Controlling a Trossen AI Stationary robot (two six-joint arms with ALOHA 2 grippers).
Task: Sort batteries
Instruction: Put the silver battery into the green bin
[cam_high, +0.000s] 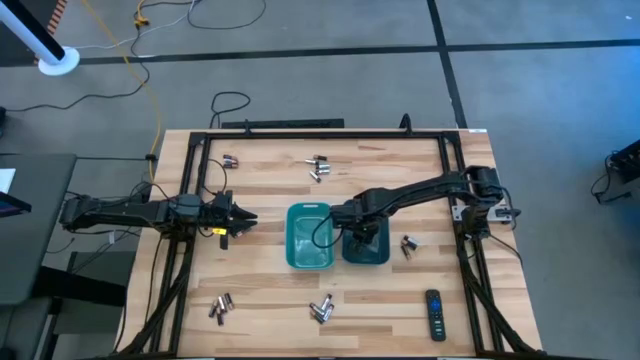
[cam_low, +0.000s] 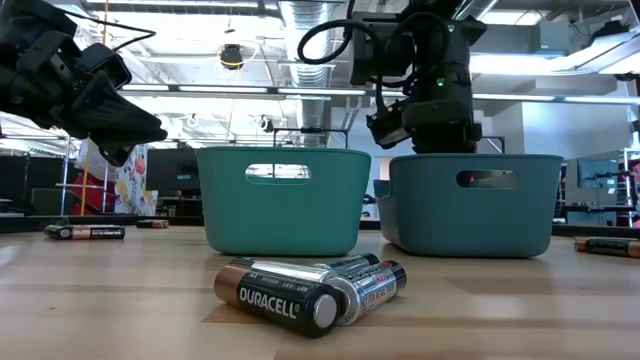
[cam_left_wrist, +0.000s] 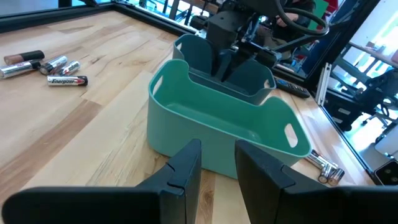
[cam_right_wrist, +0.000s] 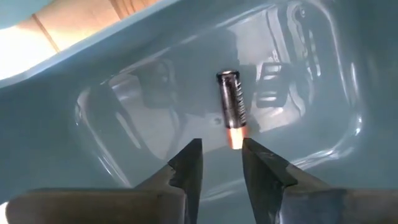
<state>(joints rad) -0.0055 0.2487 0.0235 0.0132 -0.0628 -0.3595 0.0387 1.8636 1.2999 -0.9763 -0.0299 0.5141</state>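
Observation:
Two teal bins stand side by side mid-table: a lighter one (cam_high: 308, 237) and a darker one (cam_high: 366, 247). My right gripper (cam_right_wrist: 222, 158) is open, pointing down inside the darker bin (cam_right_wrist: 124, 124); it holds nothing. A dark battery with a copper-coloured end (cam_right_wrist: 231, 109) lies on that bin's floor beyond the fingertips. My left gripper (cam_left_wrist: 217, 165) is open and empty. It hovers above the table left of the lighter bin (cam_left_wrist: 217, 124), seen also in the high view (cam_high: 243, 222). Loose batteries lie in small clusters on the wood (cam_high: 322, 310) (cam_high: 220, 307) (cam_high: 318, 168) (cam_high: 230, 160) (cam_high: 408, 245).
A black remote control (cam_high: 434, 314) lies near the table's near right corner. A black frame rail (cam_high: 300, 135) runs round the tabletop. In the low view a battery cluster (cam_low: 310, 290) lies in front of the bins, and my right arm (cam_low: 430, 90) stands over the right bin (cam_low: 470, 205).

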